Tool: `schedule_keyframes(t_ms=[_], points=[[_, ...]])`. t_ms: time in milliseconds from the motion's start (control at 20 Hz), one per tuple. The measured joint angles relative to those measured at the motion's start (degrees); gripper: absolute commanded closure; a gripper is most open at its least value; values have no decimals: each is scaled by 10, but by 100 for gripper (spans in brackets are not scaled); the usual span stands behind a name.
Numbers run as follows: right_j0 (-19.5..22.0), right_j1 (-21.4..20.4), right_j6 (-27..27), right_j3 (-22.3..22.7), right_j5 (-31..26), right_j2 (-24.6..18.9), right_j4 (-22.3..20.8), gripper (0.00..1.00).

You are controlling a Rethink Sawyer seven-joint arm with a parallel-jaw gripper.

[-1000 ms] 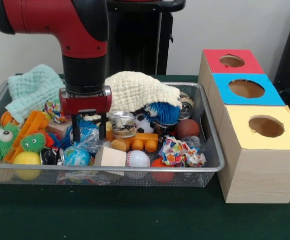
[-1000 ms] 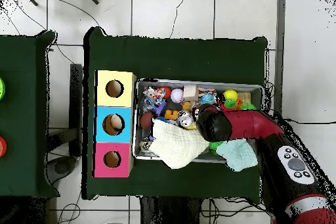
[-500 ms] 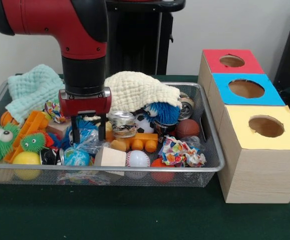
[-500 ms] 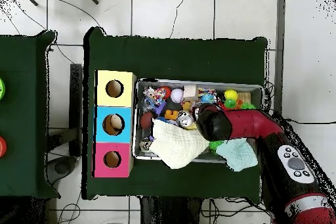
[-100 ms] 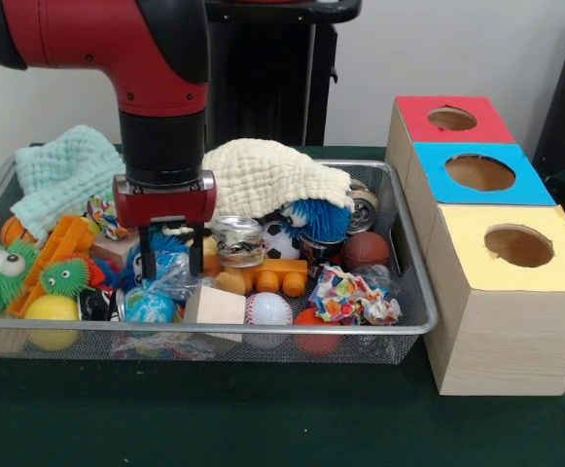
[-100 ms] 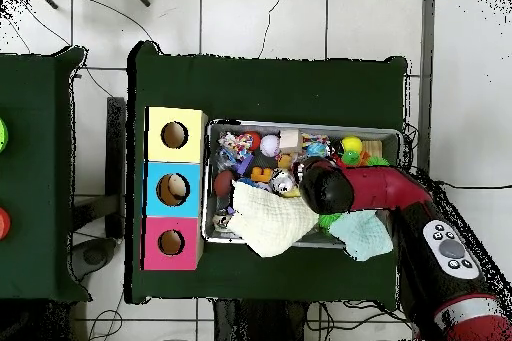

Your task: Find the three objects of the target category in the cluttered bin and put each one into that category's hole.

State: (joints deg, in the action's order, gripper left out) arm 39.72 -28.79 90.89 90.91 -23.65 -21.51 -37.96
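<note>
The end effector [image 5: 172,251] has lifted slightly, fingers spread, above the toy-crammed mesh bin [image 5: 410,292].

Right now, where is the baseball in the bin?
In the front view, the baseball lies at the bin's near edge, between the wooden block and the crumpled wrapper.

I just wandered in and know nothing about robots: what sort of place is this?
Most likely a robotics lab set up for a sorting test. A red robot arm reaches into a wire bin crammed with toys, three colour-topped boxes with holes stand beside it, and cables trail over the tiled floor.
</note>
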Motion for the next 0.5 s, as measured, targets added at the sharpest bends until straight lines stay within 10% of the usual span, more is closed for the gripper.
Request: schedule_keyframes(t_ms=[500], points=[[1,0,0,-1,4,2,1,100]])
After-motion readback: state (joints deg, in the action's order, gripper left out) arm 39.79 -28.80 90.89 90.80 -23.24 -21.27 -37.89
